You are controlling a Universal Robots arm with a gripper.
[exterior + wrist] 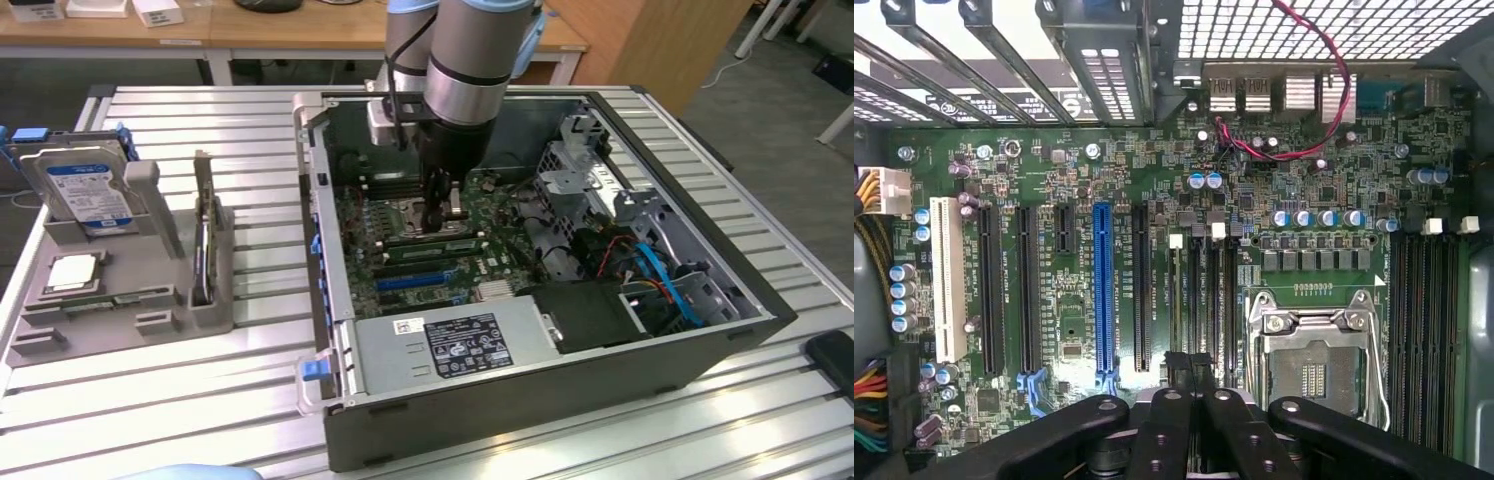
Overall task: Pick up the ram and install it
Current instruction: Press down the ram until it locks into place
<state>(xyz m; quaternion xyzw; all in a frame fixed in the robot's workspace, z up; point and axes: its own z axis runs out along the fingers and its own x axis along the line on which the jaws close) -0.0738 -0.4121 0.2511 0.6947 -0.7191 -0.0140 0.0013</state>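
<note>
Over the motherboard (1154, 180) inside the open computer case (747, 330), the tool (445, 205) hangs with its jaws drawn together, just beside the empty processor socket (1316, 365). What looks like the ram (430, 238) lies in a slot below the tool, though the arm hides much of it and I cannot tell whether it is fully seated. If one end sits high, more downward force could crack the stick or bend the slot's latches. Room is tight: the drive cage (587, 160) and case wall flank the arm, and loose cables (641, 270) lie near the socket. Outside the case, the holder (120, 290) on the worktop (200, 400) stands well apart.
</note>
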